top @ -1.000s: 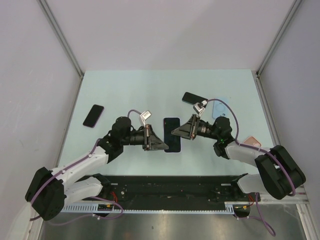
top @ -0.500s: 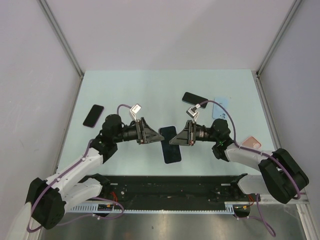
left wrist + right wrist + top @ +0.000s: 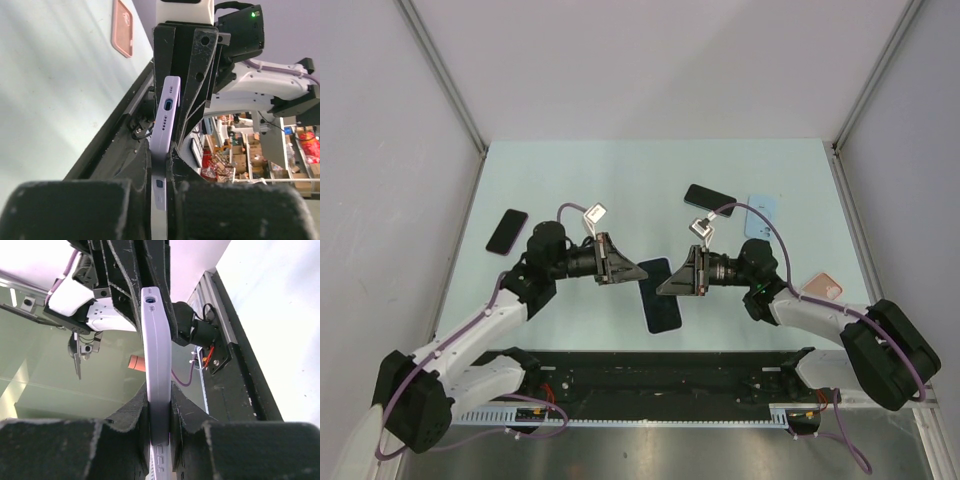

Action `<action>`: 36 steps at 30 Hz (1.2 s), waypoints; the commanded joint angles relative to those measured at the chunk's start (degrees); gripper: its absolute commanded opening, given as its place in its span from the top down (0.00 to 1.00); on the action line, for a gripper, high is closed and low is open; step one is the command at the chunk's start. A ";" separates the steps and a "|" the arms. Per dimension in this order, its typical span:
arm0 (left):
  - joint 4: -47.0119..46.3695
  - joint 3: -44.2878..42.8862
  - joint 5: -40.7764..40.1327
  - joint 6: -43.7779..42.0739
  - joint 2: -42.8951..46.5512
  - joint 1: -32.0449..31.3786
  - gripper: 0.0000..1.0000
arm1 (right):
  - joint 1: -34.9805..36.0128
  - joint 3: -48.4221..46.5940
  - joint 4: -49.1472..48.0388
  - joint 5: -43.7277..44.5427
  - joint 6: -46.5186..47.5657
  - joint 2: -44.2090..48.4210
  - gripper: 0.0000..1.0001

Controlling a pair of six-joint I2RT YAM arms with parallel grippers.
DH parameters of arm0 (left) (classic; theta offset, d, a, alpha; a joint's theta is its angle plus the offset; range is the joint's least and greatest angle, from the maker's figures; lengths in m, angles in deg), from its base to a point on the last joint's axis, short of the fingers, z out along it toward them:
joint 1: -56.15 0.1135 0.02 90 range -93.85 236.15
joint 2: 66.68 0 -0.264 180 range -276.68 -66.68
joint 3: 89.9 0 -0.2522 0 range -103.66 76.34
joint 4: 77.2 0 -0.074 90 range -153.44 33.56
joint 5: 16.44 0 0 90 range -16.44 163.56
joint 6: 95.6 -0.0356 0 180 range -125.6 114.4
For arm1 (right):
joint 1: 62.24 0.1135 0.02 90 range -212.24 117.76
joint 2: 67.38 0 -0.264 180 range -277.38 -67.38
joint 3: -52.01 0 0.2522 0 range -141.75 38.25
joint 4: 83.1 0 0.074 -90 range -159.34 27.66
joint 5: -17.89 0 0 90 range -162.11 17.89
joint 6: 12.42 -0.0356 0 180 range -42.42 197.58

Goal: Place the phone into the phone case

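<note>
Two grippers, left gripper and right gripper, both clamped tight on opposite sides of dark-screened lilac-edged phone, well left of pink rounded phone case. Lilac rim possibly case; cannot tell. Squeeze evenly, keep phone flat, no twisting.

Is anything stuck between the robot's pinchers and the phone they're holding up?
No, nothing that can be seen. The left gripper squeezes straight onto the lilac edge of the phone on one long side. The right gripper clamps the other long side the same way. Both wrist views show them touching the phone with nothing in between.
</note>
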State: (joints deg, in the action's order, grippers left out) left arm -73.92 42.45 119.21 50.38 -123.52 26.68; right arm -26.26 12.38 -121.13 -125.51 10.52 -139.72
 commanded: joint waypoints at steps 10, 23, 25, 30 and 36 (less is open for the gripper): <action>12.06 -7.42 9.53 -20.30 -8.11 0.91 1.00 | -4.34 -5.59 13.43 -1.08 13.83 5.35 0.50; 25.51 -12.43 12.98 -32.69 -14.00 -3.22 1.00 | -3.91 -25.72 62.67 2.08 53.78 1.16 0.40; 25.86 -12.34 12.80 -32.87 -14.09 -3.40 1.00 | -2.94 -26.77 63.13 1.12 55.02 -0.08 0.43; 26.74 -11.99 13.68 -33.92 -14.70 -3.66 1.00 | 0.48 -28.45 63.30 -1.26 57.74 -4.03 0.44; 26.74 -11.73 14.82 -34.54 -14.79 -3.66 1.00 | 1.63 -28.54 65.94 -1.96 61.44 -6.24 0.45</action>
State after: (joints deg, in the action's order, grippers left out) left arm -46.14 31.44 128.46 17.23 -138.66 23.27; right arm -24.86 -13.80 -57.39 -125.62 67.28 -145.16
